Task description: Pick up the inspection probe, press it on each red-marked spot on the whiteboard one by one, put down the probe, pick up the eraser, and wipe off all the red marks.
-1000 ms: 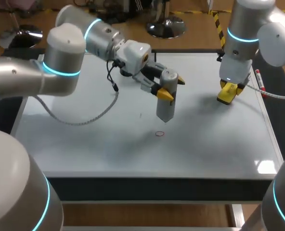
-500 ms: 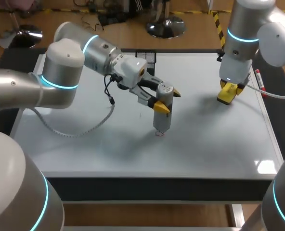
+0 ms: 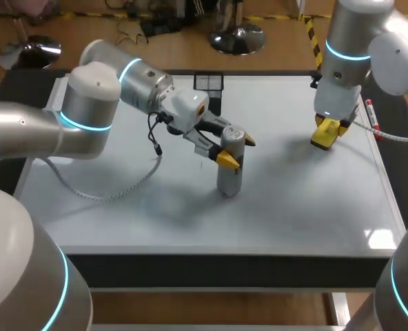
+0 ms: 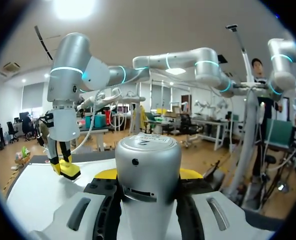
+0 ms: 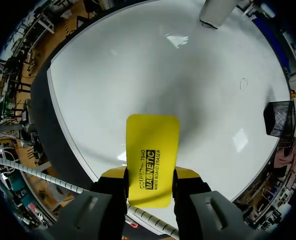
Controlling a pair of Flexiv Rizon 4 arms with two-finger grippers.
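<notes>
Head view. Compared with 1.0 s ago, the left gripper [image 3: 237, 150] is found lower and nearer the centre of the frame. The probe [image 3: 229, 172] is now brought down upright to the whiteboard [image 3: 293, 200], where earlier it hung above it. The small red ring seen on the board below the probe in both earlier frames is now covered by the probe's lower end and is no longer visible. Actual contact between tip and board cannot be confirmed. The left fingers are closed narrowly on the probe's upper body, one yellow tip on each side. The right gripper [image 3: 326, 135], at the upper right, is unchanged in place. Its fingers are clamped on the yellow eraser [image 3: 324, 140], which is held just above the board. A black mesh basket [image 3: 208, 83] at the board's top edge is partly hidden behind the left arm.

Left wrist view. The probe [image 4: 148, 165] is seen gripped between the yellow fingertips [image 4: 105, 174]. Its lower end is hidden. The eraser [image 4: 68, 171] is noted ahead, in the other arm's gripper.

Right wrist view. The eraser [image 5: 152, 155] is pinched at its near end between both fingers. The probe [image 5: 217, 11] is cut off far ahead across the board. No red mark can be made out.
</notes>
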